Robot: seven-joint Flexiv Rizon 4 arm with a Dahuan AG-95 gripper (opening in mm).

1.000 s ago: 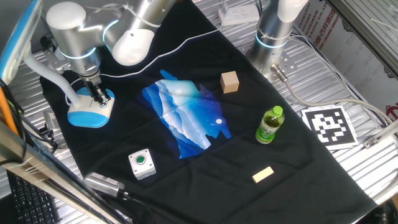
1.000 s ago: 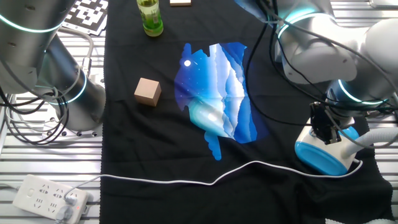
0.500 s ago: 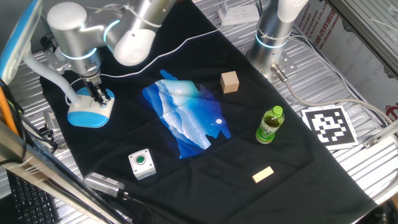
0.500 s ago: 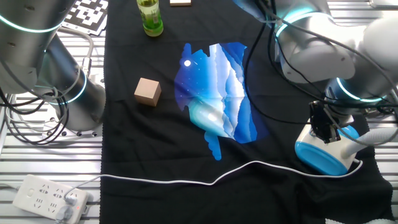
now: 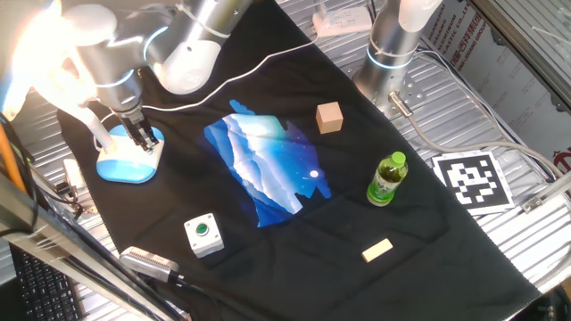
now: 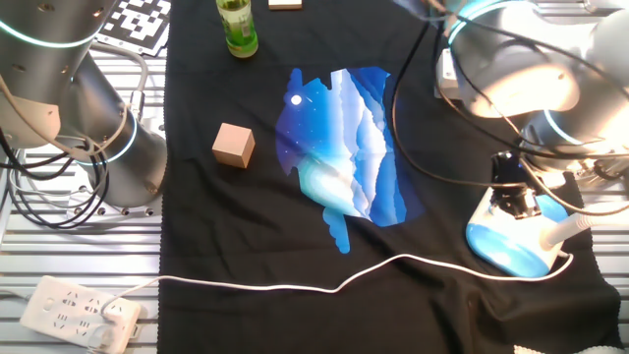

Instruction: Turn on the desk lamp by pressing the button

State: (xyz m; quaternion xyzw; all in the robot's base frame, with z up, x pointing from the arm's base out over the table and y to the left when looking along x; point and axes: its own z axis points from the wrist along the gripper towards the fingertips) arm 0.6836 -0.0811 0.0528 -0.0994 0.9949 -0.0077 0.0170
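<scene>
Bright white glare now floods the upper left of one fixed view, where half a second ago there was none (the arm's housings shine in the other fixed view too), so I judge the desk lamp [image 5: 128, 157] is lit and the task essentially complete. The gripper [image 5: 140, 136] points straight down onto the lamp base's white top, its tips at or touching the surface; the button sits hidden beneath them. Whether its fingers are spread or pressed together I cannot tell. Directly below it the blue base [image 6: 511, 246] rests on the black cloth [image 5: 294, 250].
</scene>
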